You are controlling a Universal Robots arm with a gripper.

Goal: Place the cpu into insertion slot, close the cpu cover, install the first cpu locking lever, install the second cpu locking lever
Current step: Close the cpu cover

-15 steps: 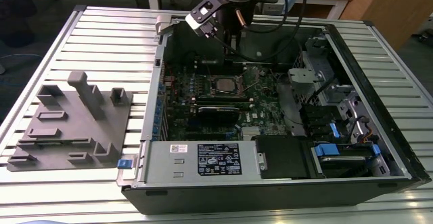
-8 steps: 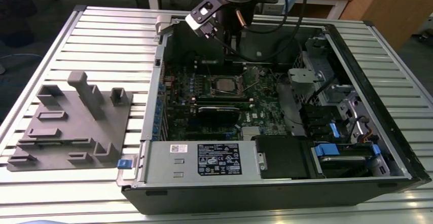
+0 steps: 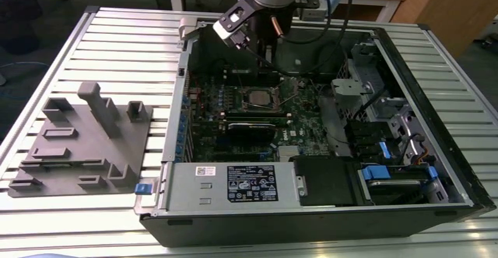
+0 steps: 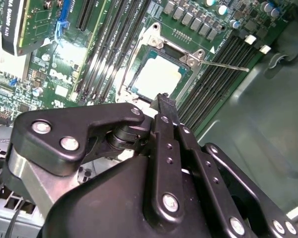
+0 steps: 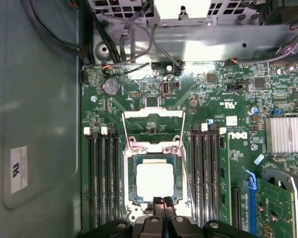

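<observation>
The cpu (image 5: 155, 181) lies flat in the insertion slot (image 5: 133, 196), with the cpu cover (image 5: 154, 148) seemingly open. The gripper (image 5: 164, 202), pinched together and empty, has its tips just beside the slot's edge. In the exterior view it hangs at about twelve o'clock from the cpu.

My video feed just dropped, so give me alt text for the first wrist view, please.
The silver chip lies in its socket on the green board, and the gripper, fingers shut and empty, is at the socket's edge just past the chip. Memory slots run along both sides inside a grey metal case; whether the gripper touches anything is unclear.
</observation>
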